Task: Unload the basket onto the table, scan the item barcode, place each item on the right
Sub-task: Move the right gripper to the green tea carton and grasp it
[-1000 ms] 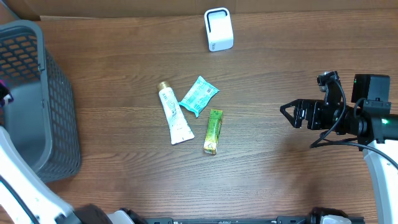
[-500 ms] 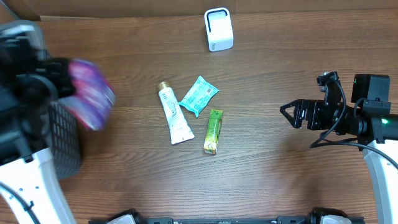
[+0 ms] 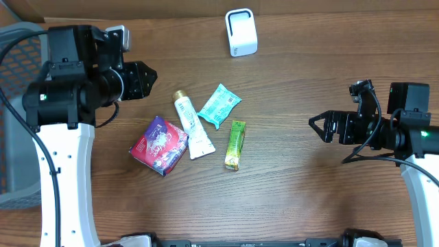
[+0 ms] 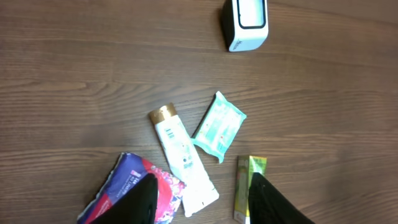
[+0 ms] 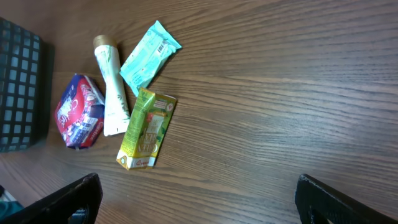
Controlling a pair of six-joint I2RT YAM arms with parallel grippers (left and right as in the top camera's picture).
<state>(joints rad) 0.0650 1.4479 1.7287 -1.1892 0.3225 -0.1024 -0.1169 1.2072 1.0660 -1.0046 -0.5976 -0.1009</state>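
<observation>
A red and purple packet [image 3: 159,145] lies flat on the table, left of a white tube [image 3: 191,125]. A teal wipes packet [image 3: 219,105] and a green-yellow carton [image 3: 235,144] lie just right of the tube. The white scanner [image 3: 241,32] stands at the back. My left gripper [image 3: 140,80] hangs above the table behind the red packet, open and holding nothing. In the left wrist view the fingers [image 4: 146,199] frame the tube [image 4: 180,155] and the packet [image 4: 121,193] far below. My right gripper [image 3: 317,127] is wide open at the right, well clear of the items.
A grey mesh basket [image 3: 10,158] stands at the table's left edge, partly hidden behind the left arm. A cardboard wall runs along the back. Bare wood lies between the carton [image 5: 147,129] and the right gripper [image 5: 199,193].
The left arm swung from the basket over the table carrying the red and purple packet. It let go, and the packet now lies beside the tube. The right arm stayed still.
</observation>
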